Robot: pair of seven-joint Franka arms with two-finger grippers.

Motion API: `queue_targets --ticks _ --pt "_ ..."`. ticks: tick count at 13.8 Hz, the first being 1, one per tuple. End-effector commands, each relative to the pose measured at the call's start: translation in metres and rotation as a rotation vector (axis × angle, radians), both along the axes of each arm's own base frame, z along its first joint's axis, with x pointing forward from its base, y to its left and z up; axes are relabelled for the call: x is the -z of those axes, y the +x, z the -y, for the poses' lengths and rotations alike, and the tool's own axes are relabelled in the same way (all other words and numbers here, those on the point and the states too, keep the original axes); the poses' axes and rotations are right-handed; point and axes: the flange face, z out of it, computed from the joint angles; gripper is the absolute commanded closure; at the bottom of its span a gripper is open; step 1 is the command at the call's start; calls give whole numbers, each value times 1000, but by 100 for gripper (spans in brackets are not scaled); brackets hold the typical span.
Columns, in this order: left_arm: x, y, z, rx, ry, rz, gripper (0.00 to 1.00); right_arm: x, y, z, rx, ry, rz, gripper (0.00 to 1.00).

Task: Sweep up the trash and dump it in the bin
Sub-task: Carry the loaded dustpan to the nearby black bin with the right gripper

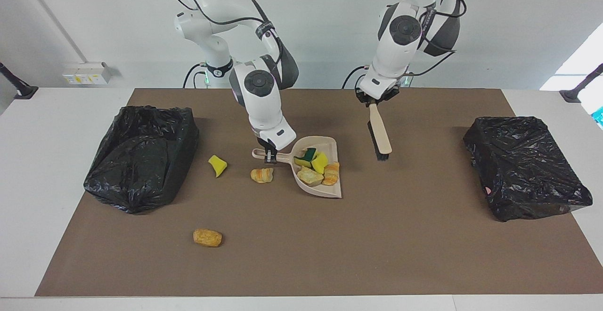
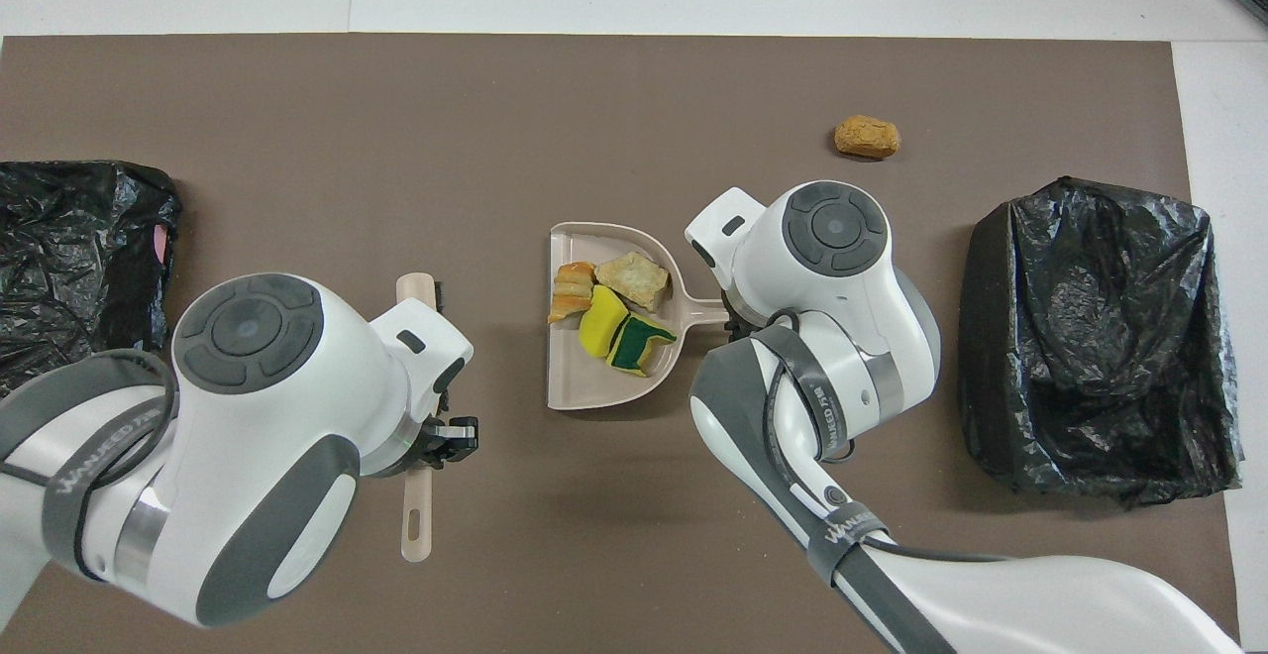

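Observation:
My right gripper (image 1: 270, 156) is shut on the handle of the beige dustpan (image 1: 330, 145), which is held above the brown mat. The pan (image 2: 594, 381) holds several pieces of trash (image 1: 320, 162): yellow and green sponge bits, a tan chunk and a bread-like lump. Loose trash lies toward the right arm's end: a yellow sponge bit (image 1: 217, 165), a bread-like lump (image 1: 262, 175) beside the pan's handle, and an orange-brown lump (image 1: 207, 237) farther from the robots (image 2: 867, 137). My left gripper (image 1: 373, 101) is shut on the handle of the brush (image 1: 379, 134), bristles down, beside the pan.
A bin lined with a black bag (image 1: 141, 155) stands at the right arm's end of the mat, also in the overhead view (image 2: 1090, 337). A second black-bagged bin (image 1: 525, 165) stands at the left arm's end. In the overhead view the right arm hides the two loose scraps near the handle.

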Motion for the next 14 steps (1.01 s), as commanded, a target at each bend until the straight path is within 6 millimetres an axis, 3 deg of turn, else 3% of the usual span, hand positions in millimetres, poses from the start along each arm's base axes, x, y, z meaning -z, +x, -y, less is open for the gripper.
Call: queue_targets --ticks 1,3,5,7,12,14 --pt "12 -40 21 -39 -15 52 100 -43 1 6 -17 58 34 100" --pt "22 -72 32 -38 -73 146 100 -66 8 32 -1 78 12 100" --pt "28 -86 44 -5 -68 138 100 -88 22 70 -7 92 -25 100" --pt "51 -100 49 15 -45 111 100 -102 29 108 8 92 -33 100" --pt "106 -121 80 -6 -15 105 100 -135 31 210 12 75 -34 100" --pt "130 -125 95 -3 -4 103 100 -144 32 266 59 74 -66 100"
